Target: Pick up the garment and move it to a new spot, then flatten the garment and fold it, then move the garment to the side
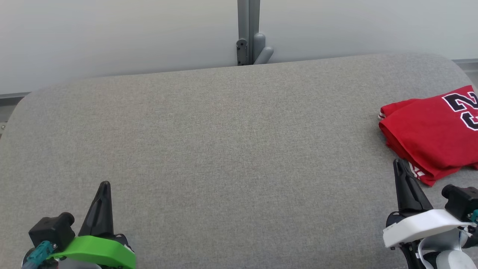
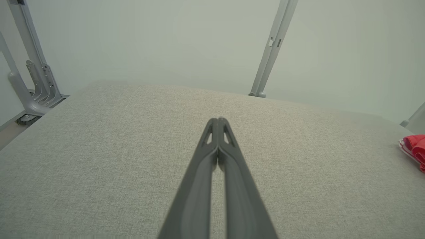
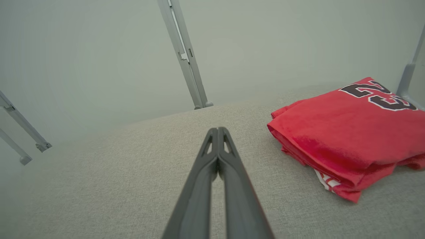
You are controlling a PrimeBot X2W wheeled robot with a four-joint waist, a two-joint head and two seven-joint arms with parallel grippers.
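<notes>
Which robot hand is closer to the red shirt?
Right. The right gripper sits just beside the near corner of the red shirt; the left gripper is far away across the grey surface.

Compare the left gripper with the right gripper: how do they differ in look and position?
The left gripper has a green collar; the right gripper has a white collar. The right gripper is close beside the folded red shirt, while the left gripper is far from it, across the grey pad. Both are shut and hold nothing.

Folded red garment [image 1: 429, 130] lies on the table [image 1: 224, 130] near right tool [image 1: 399, 164].
</notes>
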